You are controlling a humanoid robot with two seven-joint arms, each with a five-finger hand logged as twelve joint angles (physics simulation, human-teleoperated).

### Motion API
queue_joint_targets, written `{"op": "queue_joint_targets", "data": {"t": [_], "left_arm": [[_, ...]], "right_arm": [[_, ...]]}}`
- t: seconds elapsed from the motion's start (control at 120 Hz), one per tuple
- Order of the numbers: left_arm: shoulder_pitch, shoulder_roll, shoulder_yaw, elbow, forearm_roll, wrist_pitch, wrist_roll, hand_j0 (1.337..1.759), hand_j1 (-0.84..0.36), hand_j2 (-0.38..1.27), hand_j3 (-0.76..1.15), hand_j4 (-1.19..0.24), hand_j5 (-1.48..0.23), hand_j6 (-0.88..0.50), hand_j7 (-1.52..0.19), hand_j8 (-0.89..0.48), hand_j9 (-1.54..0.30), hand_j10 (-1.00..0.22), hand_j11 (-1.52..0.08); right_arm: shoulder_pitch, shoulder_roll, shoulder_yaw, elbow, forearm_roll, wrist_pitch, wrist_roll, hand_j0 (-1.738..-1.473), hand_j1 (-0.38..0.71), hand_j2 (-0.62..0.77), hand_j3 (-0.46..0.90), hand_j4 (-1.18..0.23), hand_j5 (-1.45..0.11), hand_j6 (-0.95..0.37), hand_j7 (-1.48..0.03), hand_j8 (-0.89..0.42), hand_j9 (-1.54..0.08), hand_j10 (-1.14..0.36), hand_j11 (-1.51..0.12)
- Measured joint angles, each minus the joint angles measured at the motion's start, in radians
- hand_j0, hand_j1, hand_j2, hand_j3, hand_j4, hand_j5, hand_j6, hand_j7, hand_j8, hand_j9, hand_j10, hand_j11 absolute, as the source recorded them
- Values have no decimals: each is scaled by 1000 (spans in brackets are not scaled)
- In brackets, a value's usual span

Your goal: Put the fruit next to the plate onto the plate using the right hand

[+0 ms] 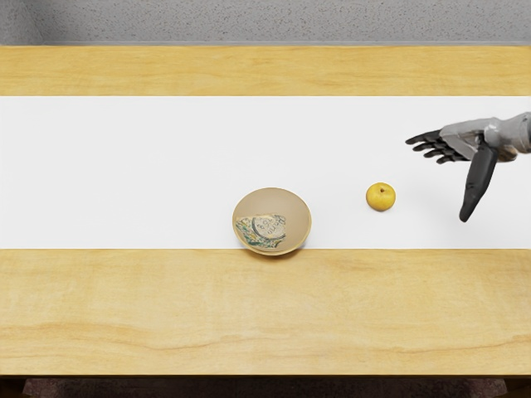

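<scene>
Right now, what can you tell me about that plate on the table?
The plate is round, shallow and beige, ceramic-looking, with a green and white painted patch inside. It sits empty on the white strip, at its front edge. Only the strip touches it; the fruit lies apart.

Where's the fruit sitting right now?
In the head view, the yellow fruit lies on the white strip, just right of the plate and not touching it; the open right robot hand is further right.
</scene>
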Motion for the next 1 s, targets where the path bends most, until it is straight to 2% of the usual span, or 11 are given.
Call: {"op": "queue_joint_targets", "data": {"t": [0.217, 0.3, 0.358, 0.483, 0.558, 0.692, 0.817, 1.0], "left_arm": [[0, 0, 0, 0, 0, 0, 0, 1658, 325, 4, 0, -20, -26, -20, -26, -20, -26, -20, -26], [0, 0, 0, 0, 0, 0, 0, 1658, 325, 4, 0, -20, -26, -20, -26, -20, -26, -20, -26], [0, 0, 0, 0, 0, 0, 0, 1658, 325, 4, 0, -20, -26, -20, -26, -20, -26, -20, -26], [0, 0, 0, 0, 0, 0, 0, 1658, 325, 4, 0, -20, -26, -20, -26, -20, -26, -20, -26], [0, 0, 0, 0, 0, 0, 0, 1658, 325, 4, 0, -20, -26, -20, -26, -20, -26, -20, -26], [0, 0, 0, 0, 0, 0, 0, 1658, 325, 4, 0, -21, -26, -21, -26, -21, -26, -20, -26], [0, 0, 0, 0, 0, 0, 0, 1658, 325, 4, 0, -20, -26, -21, -26, -21, -26, -20, -26], [0, 0, 0, 0, 0, 0, 0, 1658, 325, 4, 0, -20, -26, -20, -26, -20, -26, -20, -26]], "right_arm": [[22, 4, -2, 15, -4, 0, -4, -1658, -349, 0, 0, -5, -1, -6, 0, -5, 0, -4, 0], [54, 9, -3, 18, -4, 0, -56, -1658, -349, 0, 0, -5, -1, -6, 0, -5, 0, -3, 0], [66, 50, -3, 21, -11, 0, -89, -1658, -349, 0, 0, -4, -1, -6, 0, -5, 0, -3, 0], [79, 163, 4, 25, -70, 0, -121, -1658, -349, 0, 0, -4, -1, -5, 0, -4, 0, -3, 0], [81, 193, 5, 41, -131, -16, -128, -1658, -349, 0, 0, -4, -1, -5, 0, -4, 0, -3, 0], [74, 218, -2, 115, -259, -119, -133, -1658, -349, 0, 0, -3, 0, -5, 0, -4, 0, -2, 0], [34, 273, -7, 147, -378, -237, -135, -1658, -349, 0, 0, -3, 0, -4, 0, -3, 0, -2, 0], [-45, 325, -14, 154, -525, -378, -135, -1658, -349, 1, 0, -3, 0, -5, 0, -3, 0, -2, 0]]}}
